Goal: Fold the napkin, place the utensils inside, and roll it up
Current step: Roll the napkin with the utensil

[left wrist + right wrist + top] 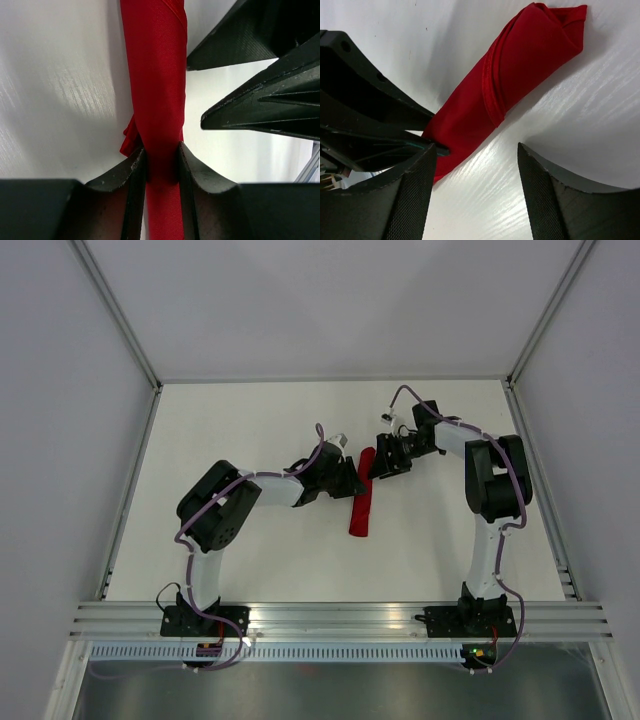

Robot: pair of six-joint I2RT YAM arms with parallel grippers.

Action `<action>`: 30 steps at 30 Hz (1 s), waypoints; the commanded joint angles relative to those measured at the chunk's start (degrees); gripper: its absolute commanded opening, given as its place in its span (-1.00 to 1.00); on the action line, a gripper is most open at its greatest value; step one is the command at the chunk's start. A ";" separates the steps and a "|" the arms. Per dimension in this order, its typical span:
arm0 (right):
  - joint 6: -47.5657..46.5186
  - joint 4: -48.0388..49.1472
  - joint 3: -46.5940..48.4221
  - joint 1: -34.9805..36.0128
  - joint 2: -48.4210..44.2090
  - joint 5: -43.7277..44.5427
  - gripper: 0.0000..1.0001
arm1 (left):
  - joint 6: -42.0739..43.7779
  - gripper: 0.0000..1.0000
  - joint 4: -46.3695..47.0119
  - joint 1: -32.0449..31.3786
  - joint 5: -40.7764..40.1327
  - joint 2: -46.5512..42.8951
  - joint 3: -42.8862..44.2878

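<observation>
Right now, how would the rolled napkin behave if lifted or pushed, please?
The napkin would probably sag at its ends, being thin cloth that narrows where the left gripper pinches it. Pushed sideways, the tube may roll; its outer flap could unwind.

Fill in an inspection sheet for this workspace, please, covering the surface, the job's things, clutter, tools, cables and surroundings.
Surface: white table, glossy, with a faint grain.
Job's things: napkin rolled into a tight red tube and lying flat on the table. No utensils show, and whether any are inside the roll cannot be told.
Clutter: nothing seen.
Tools: left tool is closed on the napkin roll, one finger on each side. Right tool is open, with the roll ahead of it and not between its fingers.
Cables: purple cables run along both arms, clear of the napkin.
Surroundings: plain white walls and a metal rail at the near edge.
</observation>
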 commanded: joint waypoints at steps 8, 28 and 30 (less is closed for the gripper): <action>6.46 10.47 -1.42 1.26 3.54 -2.75 0.43 | -2.53 -0.31 2.78 0.30 3.71 1.61 -0.73; 4.35 11.88 -3.18 4.69 -1.20 18.69 -0.62 | -1.66 0.04 3.76 0.56 4.24 -0.06 -1.52; 4.00 12.05 -3.53 4.87 -1.55 20.19 -0.66 | -1.30 0.11 3.49 0.56 3.80 -0.93 -1.61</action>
